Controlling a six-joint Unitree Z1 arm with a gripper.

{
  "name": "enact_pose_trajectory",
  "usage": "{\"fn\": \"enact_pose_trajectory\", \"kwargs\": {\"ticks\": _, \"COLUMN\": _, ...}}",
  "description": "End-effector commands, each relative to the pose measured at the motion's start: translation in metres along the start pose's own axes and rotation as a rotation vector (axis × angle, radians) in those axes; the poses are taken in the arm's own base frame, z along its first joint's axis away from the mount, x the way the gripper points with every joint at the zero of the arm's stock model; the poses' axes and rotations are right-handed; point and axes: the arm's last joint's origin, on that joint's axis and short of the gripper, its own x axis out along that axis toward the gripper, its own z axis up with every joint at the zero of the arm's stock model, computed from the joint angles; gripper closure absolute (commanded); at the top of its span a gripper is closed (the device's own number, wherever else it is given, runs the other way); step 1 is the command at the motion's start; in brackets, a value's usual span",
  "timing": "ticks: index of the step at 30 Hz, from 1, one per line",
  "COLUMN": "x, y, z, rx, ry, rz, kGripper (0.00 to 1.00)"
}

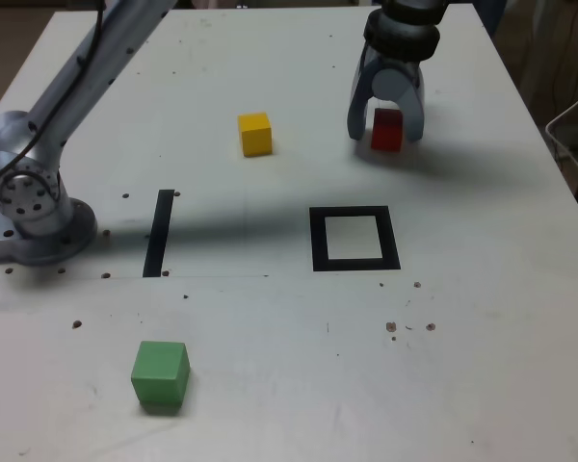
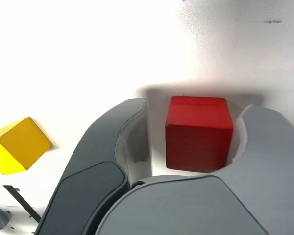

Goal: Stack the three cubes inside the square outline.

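Right of centre in the exterior view, the red cube rests on the white table with my gripper lowered around it. In the wrist view the red cube sits between the two grey fingers of my gripper. One finger lies against it, while a narrow gap shows beside the other. The yellow cube stands apart, toward the exterior view's left. The green cube lies near the front left. The square outline is empty, in front of the gripper.
The arm's grey base is bolted at the exterior view's left, with its link reaching across the back. A thin black strip lies between the base and the square outline. Small dark specks dot the table.
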Motion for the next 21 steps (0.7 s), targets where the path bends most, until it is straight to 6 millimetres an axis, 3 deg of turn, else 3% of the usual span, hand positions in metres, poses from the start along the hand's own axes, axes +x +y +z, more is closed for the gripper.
{"fn": "enact_pose_trajectory", "kwargs": {"ticks": 1, "x": -0.0030, "y": -0.0010, "z": -0.0014, "rx": -0.003, "ry": -0.005, "rz": -0.001, "kGripper": 0.44}}
{"fn": "enact_pose_trajectory", "kwargs": {"ticks": 4, "x": -0.0027, "y": -0.0012, "z": -0.0016, "rx": -0.006, "ry": -0.006, "rz": -0.002, "kGripper": 0.49}}
{"fn": "enact_pose_trajectory", "kwargs": {"ticks": 12, "x": -0.0096, "y": -0.0003, "z": -0.0018, "rx": -0.018, "ry": -0.050, "rz": 0.021, "kGripper": 0.77}}
{"fn": "enact_pose_trajectory", "kwargs": {"ticks": 21, "x": -0.0112, "y": -0.0013, "z": -0.0030, "rx": -0.021, "ry": -0.069, "rz": 0.020, "kGripper": 0.83}}
